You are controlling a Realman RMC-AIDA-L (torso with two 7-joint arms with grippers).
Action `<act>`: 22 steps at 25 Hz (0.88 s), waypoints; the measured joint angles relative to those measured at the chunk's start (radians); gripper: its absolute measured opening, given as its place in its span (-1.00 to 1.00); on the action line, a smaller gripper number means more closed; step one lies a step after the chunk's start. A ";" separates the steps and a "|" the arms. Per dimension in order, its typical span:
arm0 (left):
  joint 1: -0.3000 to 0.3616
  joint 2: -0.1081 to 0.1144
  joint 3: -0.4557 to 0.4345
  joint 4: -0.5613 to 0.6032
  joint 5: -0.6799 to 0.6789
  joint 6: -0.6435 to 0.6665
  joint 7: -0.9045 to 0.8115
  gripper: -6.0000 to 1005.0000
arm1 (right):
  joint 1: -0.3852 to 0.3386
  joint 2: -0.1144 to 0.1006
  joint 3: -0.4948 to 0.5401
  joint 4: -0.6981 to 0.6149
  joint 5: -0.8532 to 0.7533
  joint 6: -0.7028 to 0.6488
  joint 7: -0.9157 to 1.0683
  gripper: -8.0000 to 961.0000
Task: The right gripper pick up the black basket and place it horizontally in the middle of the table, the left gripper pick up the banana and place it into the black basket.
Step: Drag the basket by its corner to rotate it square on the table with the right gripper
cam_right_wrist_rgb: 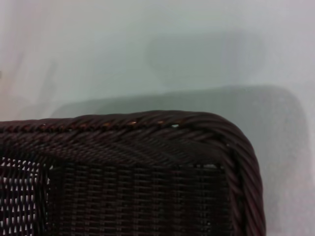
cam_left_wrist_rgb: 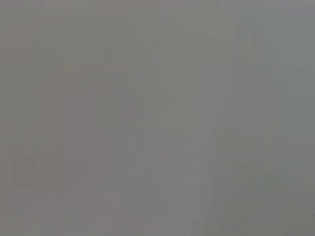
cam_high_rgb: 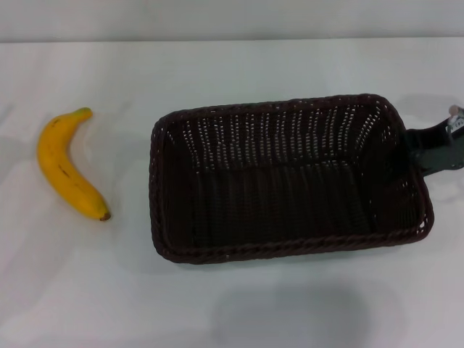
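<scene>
The black basket (cam_high_rgb: 290, 249) lies lengthwise on the white table (cam_high_rgb: 217, 312), a little right of the middle, and holds nothing. The banana (cam_high_rgb: 65, 170) lies on the table to its left, well apart from it, with its green stem pointing away from me. My right gripper (cam_high_rgb: 435, 148) is at the basket's right short rim, touching or just next to it. The right wrist view looks down on a corner of the basket's braided rim (cam_right_wrist_rgb: 147, 120) from close up, with bare table (cam_right_wrist_rgb: 197, 49) beyond. My left gripper is out of view, and the left wrist view is plain grey.
A pale wall runs along the table's far edge (cam_high_rgb: 232, 38). Bare table surface lies between the banana and the basket and in front of both.
</scene>
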 joint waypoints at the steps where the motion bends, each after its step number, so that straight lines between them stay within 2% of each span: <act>1: 0.000 0.000 0.000 0.000 0.000 0.000 0.000 0.56 | 0.000 -0.001 0.000 -0.006 0.006 0.003 -0.003 -0.58; 7: 0.000 -0.003 -0.002 0.000 0.000 -0.001 0.001 0.53 | -0.001 -0.012 0.000 -0.013 0.035 0.004 -0.026 -0.58; 14: 0.008 -0.005 -0.008 0.000 -0.004 -0.012 -0.002 0.48 | -0.006 -0.020 -0.035 -0.012 -0.008 0.006 -0.045 -0.47; 22: 0.011 -0.014 -0.004 0.000 -0.015 -0.022 0.001 0.42 | -0.014 -0.047 -0.032 0.013 0.058 0.025 -0.067 -0.35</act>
